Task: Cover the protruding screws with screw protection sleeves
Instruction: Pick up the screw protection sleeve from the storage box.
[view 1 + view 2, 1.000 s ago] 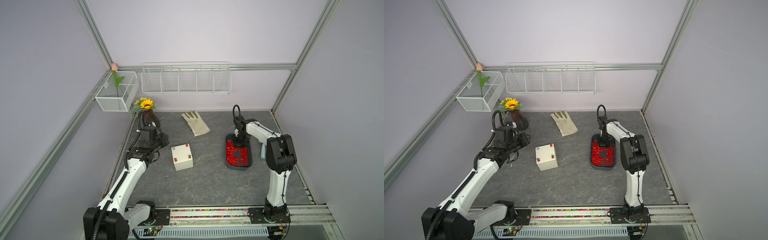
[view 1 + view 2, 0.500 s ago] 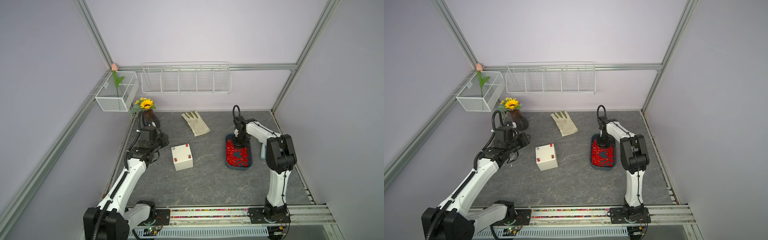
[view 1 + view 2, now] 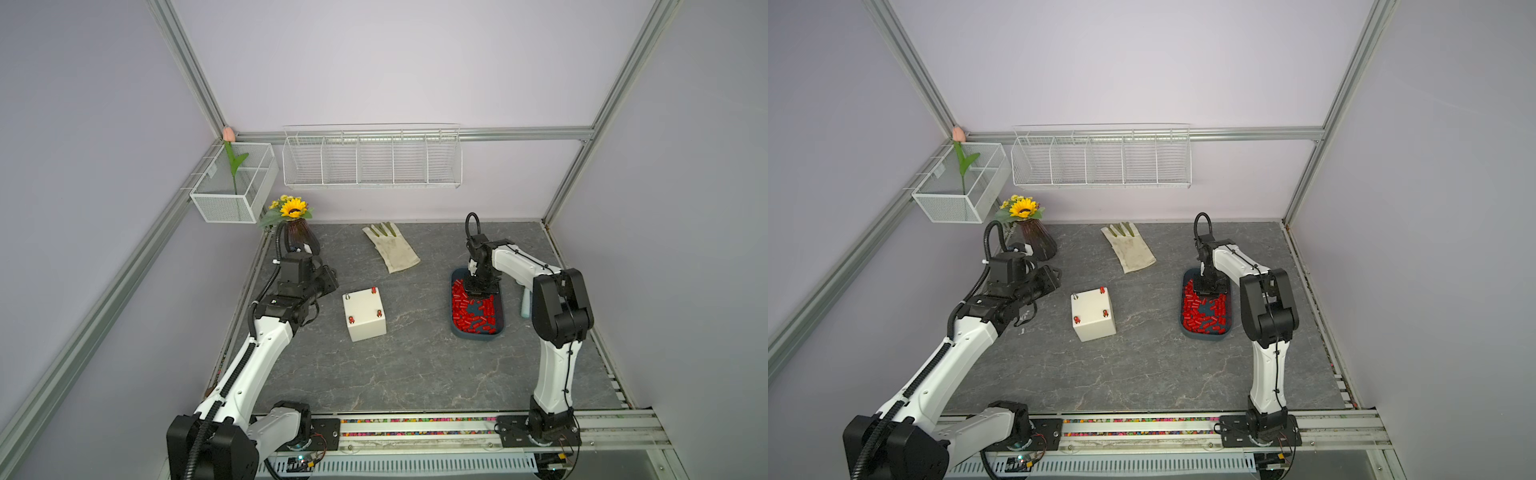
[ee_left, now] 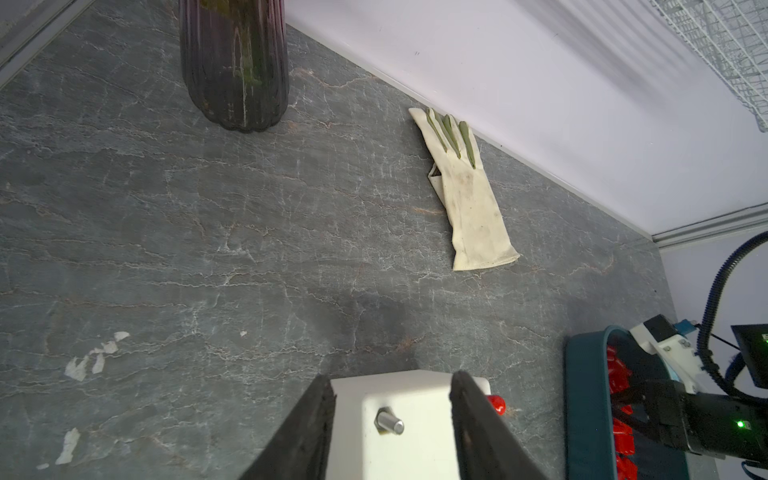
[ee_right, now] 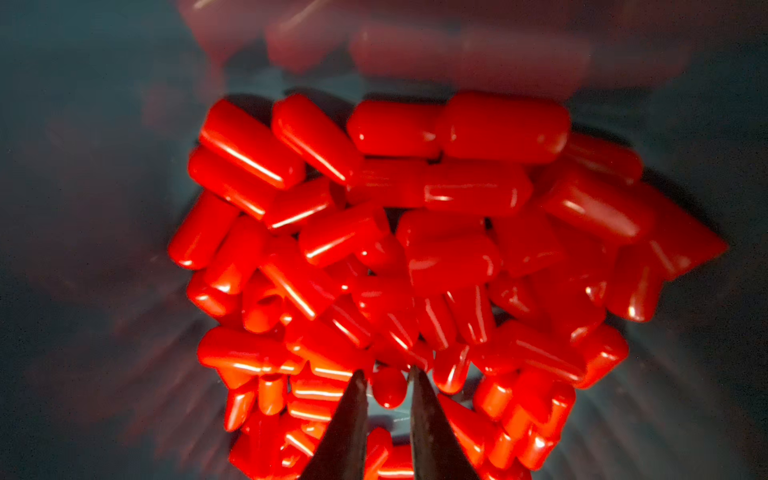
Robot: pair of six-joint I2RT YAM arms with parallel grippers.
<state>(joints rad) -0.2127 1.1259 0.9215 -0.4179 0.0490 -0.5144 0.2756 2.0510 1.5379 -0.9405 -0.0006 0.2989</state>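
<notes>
Three screws on the box (image 3: 365, 307) wear red sleeves (image 3: 379, 312); the far-left stud (image 4: 388, 423) is bare. Right end effector (image 5: 386, 372) down in the tray (image 3: 476, 335), closing on one sleeve (image 5: 388, 388). Left end effector (image 4: 392, 376) spread, empty, beside the box. Clear counter (image 3: 415, 365) from tray to box

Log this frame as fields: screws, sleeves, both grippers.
capped screws: three, red sleeves on, atop white box
bare screw: one, box corner nearest left gripper
supply: loose sleeves piled in blue tray
left gripper: open, empty, beside box
right gripper: in tray, jaws narrow around one sleeve; grip unclear
</notes>
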